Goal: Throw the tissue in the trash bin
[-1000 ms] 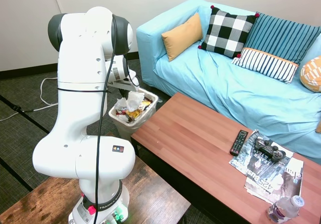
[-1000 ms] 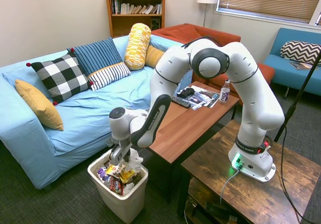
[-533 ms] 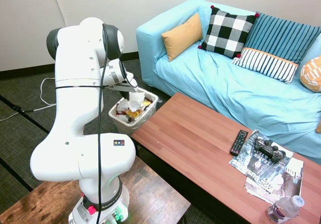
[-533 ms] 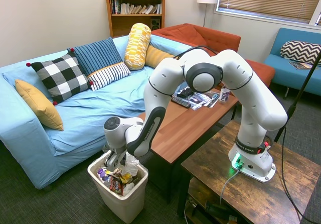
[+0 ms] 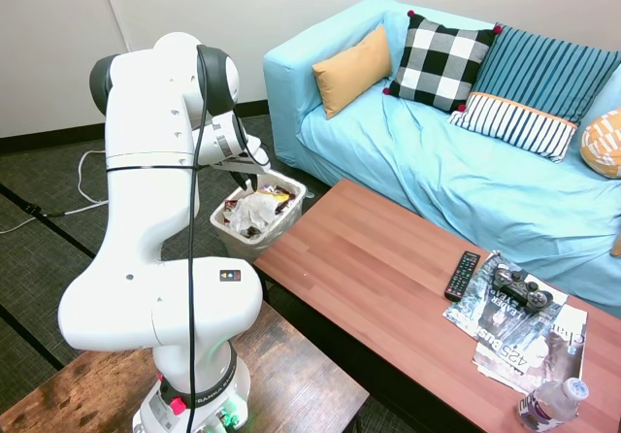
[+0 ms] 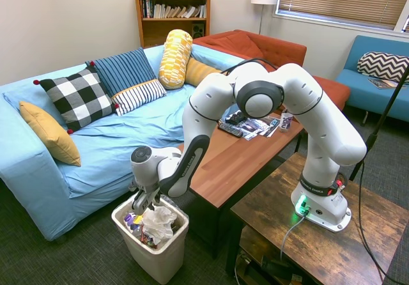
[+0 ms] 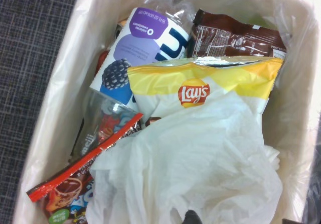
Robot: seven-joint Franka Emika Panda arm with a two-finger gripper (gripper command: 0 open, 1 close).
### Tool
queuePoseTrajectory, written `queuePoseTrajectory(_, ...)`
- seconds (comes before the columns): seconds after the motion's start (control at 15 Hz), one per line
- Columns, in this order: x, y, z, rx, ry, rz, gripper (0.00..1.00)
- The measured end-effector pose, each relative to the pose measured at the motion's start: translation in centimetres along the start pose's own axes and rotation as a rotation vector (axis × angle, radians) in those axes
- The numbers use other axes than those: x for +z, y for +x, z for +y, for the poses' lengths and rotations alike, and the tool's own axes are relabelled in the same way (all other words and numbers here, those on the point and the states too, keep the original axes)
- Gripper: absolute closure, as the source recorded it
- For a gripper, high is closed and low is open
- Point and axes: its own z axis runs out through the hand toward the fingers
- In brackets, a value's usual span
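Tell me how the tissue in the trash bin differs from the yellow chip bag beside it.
The tissue is plain white, while the yellow chip bag is printed with a red Lay's logo. The tissue looks soft, matte and crumpled; the chip bag is glossy with a straight sealed edge. The tissue lies on top, covering part of the chip bag. Both sit inside the trash bin among other wrappers.

A remote control point(image 5: 462, 275), a game controller point(image 5: 520, 288) and a water bottle point(image 5: 550, 406) are seen on the wooden coffee table point(image 5: 369, 268), the controller resting on magazines point(image 5: 524, 336). Behind it, a blue sofa point(image 5: 456, 176) is lined with orange point(image 5: 352, 71), checked point(image 5: 442, 62) and striped cushions point(image 5: 514, 122). A bookshelf point(image 6: 169, 13) is visible against the wall.
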Motion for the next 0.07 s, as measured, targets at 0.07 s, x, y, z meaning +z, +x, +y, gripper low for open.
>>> queuePoseTrajectory(0.07, -0.05, 0.2, 0.03, 0.005, 0.0, 0.0, 0.0)
